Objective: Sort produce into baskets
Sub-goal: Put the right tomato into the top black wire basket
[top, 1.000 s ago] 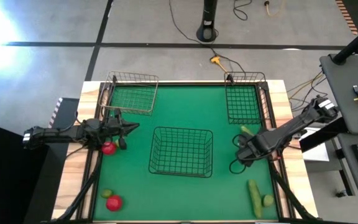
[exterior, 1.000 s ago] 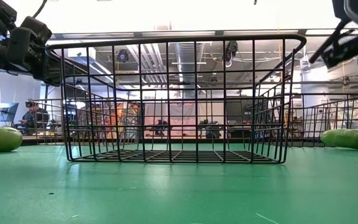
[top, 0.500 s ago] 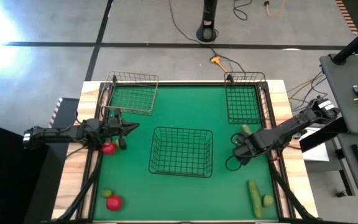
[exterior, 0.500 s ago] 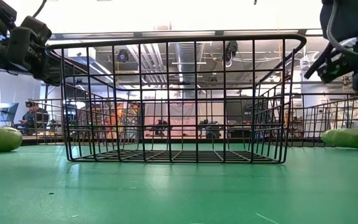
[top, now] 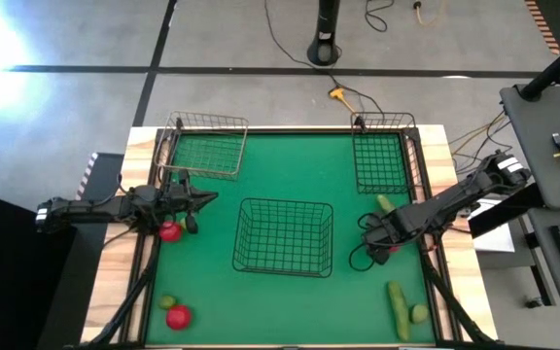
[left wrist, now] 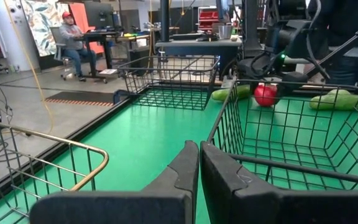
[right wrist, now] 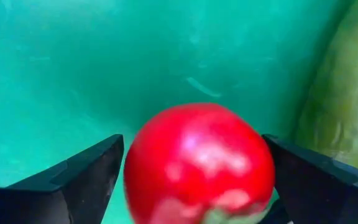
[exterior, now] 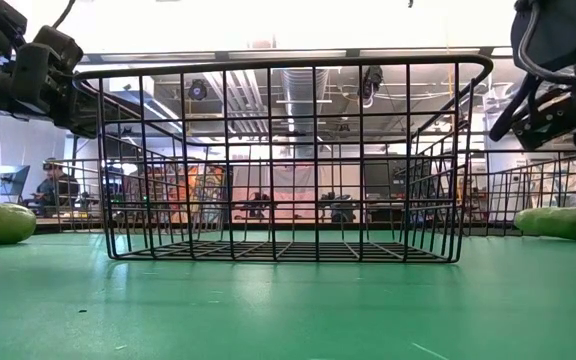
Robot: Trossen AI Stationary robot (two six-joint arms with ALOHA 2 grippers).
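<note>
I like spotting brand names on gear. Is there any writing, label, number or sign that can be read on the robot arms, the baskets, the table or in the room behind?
None can be read.
The wall picture in the room behind shows coloured shapes, no legible words.
The baskets, the tomato between the right gripper fingers, and the left gripper carry no visible text.

Left arm: the dark six-joint arm reaches in level from the table's left edge, wrist pointing toward the table centre. Its dark two-finger left gripper (top: 200, 199) hangs above the green surface — fingers (left wrist: 184, 169) pressed together, nothing between them.

Right arm: the second dark arm enters from the right edge and slopes down toward the mat, wrist angled low. Its dark two-finger right gripper (top: 372, 236) has fingers (right wrist: 82, 177) spread wide — a round red tomato-like item (right wrist: 199, 163) sits between them, not clamped.
</note>
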